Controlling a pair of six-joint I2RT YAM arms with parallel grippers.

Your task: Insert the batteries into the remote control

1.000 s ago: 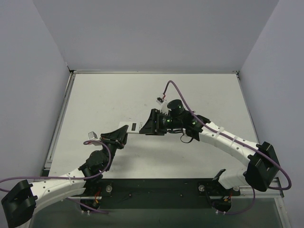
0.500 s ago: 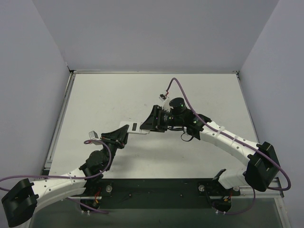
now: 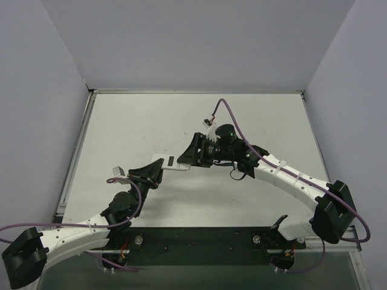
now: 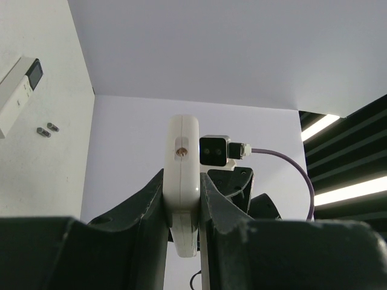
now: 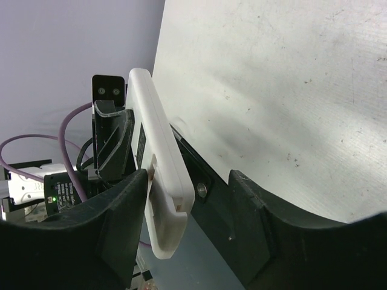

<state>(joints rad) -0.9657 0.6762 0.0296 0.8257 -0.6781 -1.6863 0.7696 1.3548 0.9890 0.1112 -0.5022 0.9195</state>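
Note:
The remote control [image 3: 171,162], white with a small dark rectangle on top, hangs above the table between both arms. My left gripper [image 3: 153,173] is shut on its near end; in the left wrist view the remote control [image 4: 182,163] stands edge-on, pinched by both fingers of that gripper [image 4: 183,181]. My right gripper [image 3: 192,155] straddles the far end. In the right wrist view the remote control [image 5: 158,157] touches the left finger [image 5: 121,223], while the right finger [image 5: 251,229] stands apart, so this gripper [image 5: 188,199] is open. Two small batteries [image 4: 47,128] lie on the table.
A longer, slim white remote with a dark screen [image 4: 18,89] lies on the table near the batteries, seen only in the left wrist view. Grey walls enclose the white table [image 3: 133,121] on three sides. The right arm's purple cable [image 3: 225,109] loops above its wrist.
The right wrist has turned and shifted slightly left along the remote, and its jaws have widened a little. The left arm and its grip have not moved.

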